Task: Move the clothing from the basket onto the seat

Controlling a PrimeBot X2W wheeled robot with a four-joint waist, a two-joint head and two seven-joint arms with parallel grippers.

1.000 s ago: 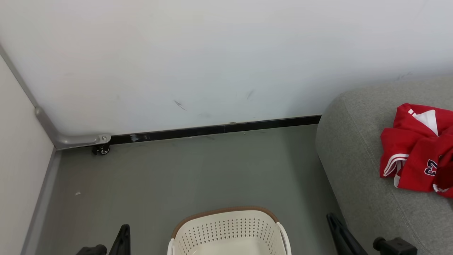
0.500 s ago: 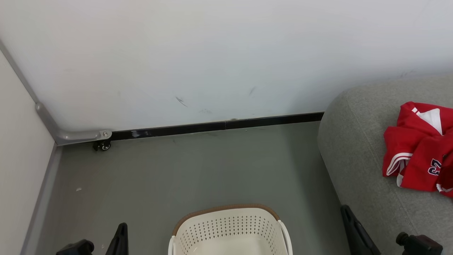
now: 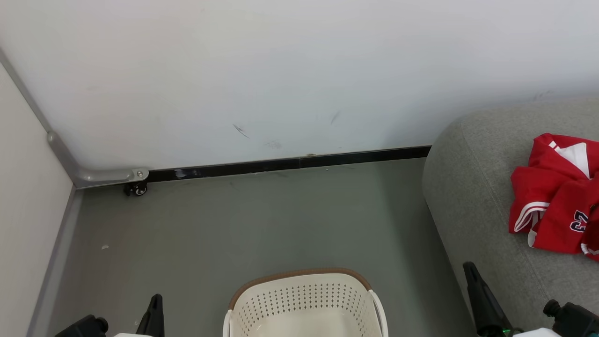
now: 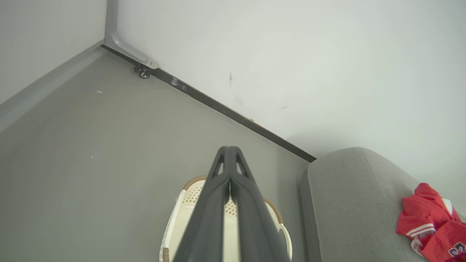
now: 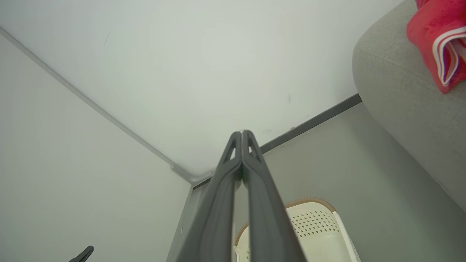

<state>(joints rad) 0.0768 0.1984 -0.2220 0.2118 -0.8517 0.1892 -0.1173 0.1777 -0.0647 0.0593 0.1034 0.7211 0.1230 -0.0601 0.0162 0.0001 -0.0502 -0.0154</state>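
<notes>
The red clothing (image 3: pixel 554 199) with white trim and dark numerals lies crumpled on the grey seat (image 3: pixel 472 196) at the right; it is also in the left wrist view (image 4: pixel 429 225) and the right wrist view (image 5: pixel 435 36). The cream basket (image 3: pixel 299 274) with its brown rim stands on the floor at the bottom centre, and the part of its inside that shows holds no garment. My left gripper (image 4: pixel 228 149) is shut and empty, to the left of the basket (image 4: pixel 174 225). My right gripper (image 5: pixel 241 133) is shut and empty, low beside the seat's front edge (image 3: pixel 471 274).
A white wall with a black baseboard (image 3: pixel 290 164) runs behind the grey floor (image 3: pixel 234 229). A side panel closes the left, with a metal corner bracket and a small caster (image 3: pixel 135 188). Open floor lies between the basket and the wall.
The head camera has shifted slightly. My right gripper has moved to the right, closer to the seat's edge, and my left gripper has edged to the left. The clothing and basket have stayed put.
</notes>
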